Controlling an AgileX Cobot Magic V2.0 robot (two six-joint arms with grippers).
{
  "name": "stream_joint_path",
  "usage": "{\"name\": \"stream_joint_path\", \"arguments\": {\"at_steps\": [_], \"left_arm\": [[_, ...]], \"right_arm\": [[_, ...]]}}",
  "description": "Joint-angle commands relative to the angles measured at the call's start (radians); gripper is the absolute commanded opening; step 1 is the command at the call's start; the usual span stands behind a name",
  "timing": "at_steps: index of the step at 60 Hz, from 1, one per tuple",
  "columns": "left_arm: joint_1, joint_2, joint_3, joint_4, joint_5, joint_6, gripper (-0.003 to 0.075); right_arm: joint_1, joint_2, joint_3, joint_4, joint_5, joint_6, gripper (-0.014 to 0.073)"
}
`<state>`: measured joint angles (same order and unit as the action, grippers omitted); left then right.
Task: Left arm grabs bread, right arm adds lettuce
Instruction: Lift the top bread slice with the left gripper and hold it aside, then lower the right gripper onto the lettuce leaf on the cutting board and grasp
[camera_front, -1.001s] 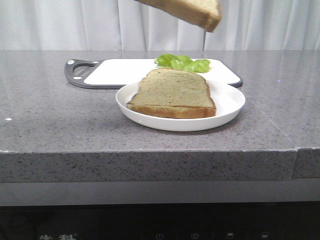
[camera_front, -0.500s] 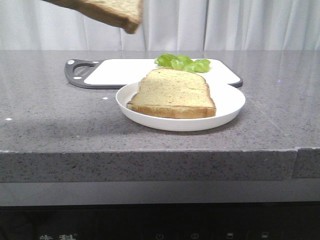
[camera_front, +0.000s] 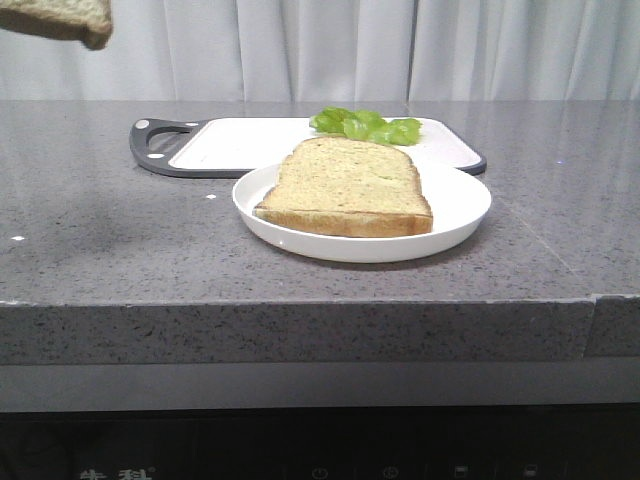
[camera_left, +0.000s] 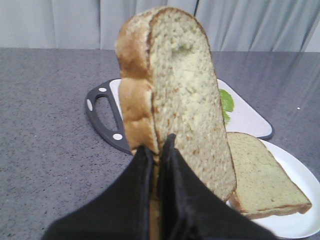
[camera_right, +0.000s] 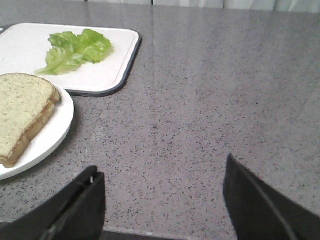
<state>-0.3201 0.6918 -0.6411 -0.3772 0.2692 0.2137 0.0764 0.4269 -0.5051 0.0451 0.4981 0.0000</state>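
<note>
High at the far left edge of the front view, a corner of the bread hangs well above the grey counter; the left wrist view shows why — the left arm's gripper is clamped on the slice's lower edge, holding it upright with its oval dent uppermost. A second slice lies flat on the white plate, and the lettuce rests on the white cutting board just behind the plate. The right arm's gripper has its fingers spread wide with nothing between them, poised over bare counter well apart from the leaf. The step in hand appears to be the lettuce pick-up: it would go best with the raised bread held clear of the plate, and with the right gripper closing lightly on the ruffled leaf so that it neither tears nor drags across the board. Only the wrist views show the grippers — the front view shows neither, yet it alone shows how high the held slice sits above the counter.
</note>
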Motion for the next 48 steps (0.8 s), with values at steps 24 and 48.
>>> {"name": "stream_joint_path", "arguments": {"at_steps": [24, 48], "left_arm": [[0.014, -0.002, -0.028, -0.023, -0.064, -0.007, -0.0020], [0.014, -0.002, -0.028, -0.023, -0.056, -0.007, -0.0020]], "right_arm": [[0.009, 0.887, -0.697, 0.106, 0.064, -0.184, 0.0516], [0.049, 1.520, -1.497, 0.326, 0.484, -0.414, 0.0516]]}}
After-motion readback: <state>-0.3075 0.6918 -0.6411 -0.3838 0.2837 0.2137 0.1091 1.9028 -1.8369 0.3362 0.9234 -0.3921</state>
